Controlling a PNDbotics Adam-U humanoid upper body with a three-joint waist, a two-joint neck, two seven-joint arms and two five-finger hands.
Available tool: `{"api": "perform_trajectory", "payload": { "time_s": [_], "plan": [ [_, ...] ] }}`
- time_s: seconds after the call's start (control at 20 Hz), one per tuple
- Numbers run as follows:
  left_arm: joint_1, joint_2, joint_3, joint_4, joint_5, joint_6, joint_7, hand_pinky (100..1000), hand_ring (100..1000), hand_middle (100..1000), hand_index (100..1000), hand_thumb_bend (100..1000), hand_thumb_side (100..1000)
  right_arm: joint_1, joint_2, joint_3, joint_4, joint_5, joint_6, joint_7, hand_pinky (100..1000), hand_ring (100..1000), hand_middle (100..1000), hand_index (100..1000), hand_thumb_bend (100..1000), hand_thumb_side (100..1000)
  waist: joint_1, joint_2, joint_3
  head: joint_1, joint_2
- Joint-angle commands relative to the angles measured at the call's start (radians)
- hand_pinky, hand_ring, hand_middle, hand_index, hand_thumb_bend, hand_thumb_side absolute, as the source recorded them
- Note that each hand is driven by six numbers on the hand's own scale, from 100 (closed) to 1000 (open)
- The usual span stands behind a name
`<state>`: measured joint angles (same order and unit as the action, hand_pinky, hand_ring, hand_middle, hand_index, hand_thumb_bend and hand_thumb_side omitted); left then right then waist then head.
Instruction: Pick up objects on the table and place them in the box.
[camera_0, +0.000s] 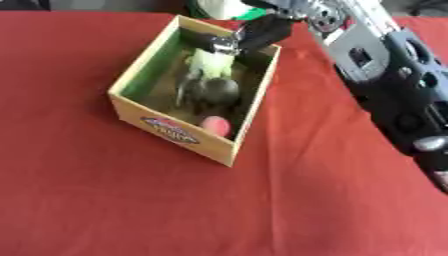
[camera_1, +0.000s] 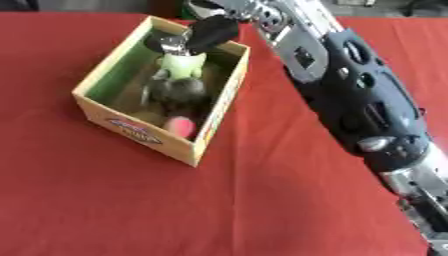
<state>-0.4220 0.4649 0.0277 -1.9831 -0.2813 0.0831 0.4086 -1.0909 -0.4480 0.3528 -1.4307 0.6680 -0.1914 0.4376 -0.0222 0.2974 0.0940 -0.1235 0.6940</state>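
Observation:
An open cardboard box with a green inner wall stands on the red table. My right arm reaches in from the right, and my right hand is over the box's far end. Its fingers are curled at the top of a pale green object, which hangs upright inside the box. Below that lies a dark grey rounded object. A pink ball rests against the box's near wall. My left hand shows in neither view.
The red cloth covers the table around the box. A white and green thing lies at the table's far edge behind the box. My right forearm spans the table's right side.

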Motion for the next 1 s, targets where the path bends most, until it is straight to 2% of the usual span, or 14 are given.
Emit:
{"api": "perform_trajectory", "payload": {
  "time_s": [0.05, 0.15, 0.2, 0.3, 0.35, 0.5, 0.65, 0.8, 0.95, 1.0],
  "plan": [
    [-0.009, 0.013, 0.006, -0.017, 0.003, 0.002, 0.004, 756, 750, 761, 828, 304, 991, -0.017, -0.038, -0.05, -0.069, -0.039, 0.032, -0.04, 872, 1000, 926, 972, 323, 864, 0.006, -0.017, -0.002, 0.006, 0.002],
    [-0.008, 0.013, 0.008, -0.017, 0.003, 0.001, 0.009, 755, 748, 759, 825, 302, 988, -0.009, -0.053, -0.08, -0.109, -0.074, 0.069, -0.08, 864, 1000, 913, 960, 271, 861, 0.006, -0.017, -0.005, 0.009, 0.002],
    [-0.007, 0.013, 0.008, -0.017, 0.004, 0.001, 0.012, 755, 747, 759, 824, 303, 988, -0.005, -0.062, -0.094, -0.13, -0.094, 0.09, -0.103, 860, 1000, 906, 953, 216, 862, 0.006, -0.016, -0.006, 0.011, 0.002],
    [-0.006, 0.013, 0.009, -0.017, 0.005, 0.001, 0.019, 755, 747, 759, 824, 303, 988, 0.009, -0.085, -0.128, -0.182, -0.148, 0.146, -0.172, 847, 1000, 891, 940, 112, 886, 0.007, -0.016, -0.01, 0.017, 0.0],
    [-0.005, 0.014, 0.01, -0.017, 0.006, 0.0, 0.022, 754, 746, 759, 825, 304, 988, 0.018, -0.099, -0.145, -0.211, -0.18, 0.177, -0.214, 838, 1000, 884, 931, 100, 897, 0.008, -0.016, -0.011, 0.021, -0.001],
    [-0.002, 0.014, 0.013, -0.017, 0.01, -0.002, 0.037, 753, 742, 759, 826, 298, 985, 0.055, -0.143, -0.186, -0.301, -0.281, 0.268, -0.356, 821, 1000, 875, 906, 100, 931, 0.01, -0.017, -0.017, 0.032, -0.003],
    [0.003, 0.015, 0.015, -0.017, 0.019, -0.005, 0.055, 752, 738, 759, 827, 292, 986, 0.114, -0.193, -0.22, -0.399, -0.399, 0.327, -0.486, 812, 1000, 862, 886, 100, 931, 0.013, -0.018, -0.024, 0.045, -0.004],
    [0.009, 0.015, 0.018, -0.017, 0.03, -0.011, 0.075, 749, 733, 756, 827, 284, 983, 0.189, -0.238, -0.251, -0.493, -0.486, 0.35, -0.583, 805, 996, 867, 885, 100, 905, 0.016, -0.021, -0.034, 0.059, 0.003],
    [0.012, 0.016, 0.017, -0.017, 0.039, -0.018, 0.088, 749, 733, 756, 827, 284, 983, 0.229, -0.259, -0.262, -0.547, -0.53, 0.363, -0.629, 805, 996, 867, 885, 100, 905, 0.016, -0.022, -0.036, 0.062, 0.007],
    [0.012, 0.015, 0.019, -0.017, 0.042, -0.02, 0.091, 745, 723, 750, 824, 269, 979, 0.235, -0.264, -0.265, -0.556, -0.535, 0.366, -0.635, 794, 937, 877, 902, 100, 908, 0.017, -0.02, -0.038, 0.064, 0.007]
  ]
}}
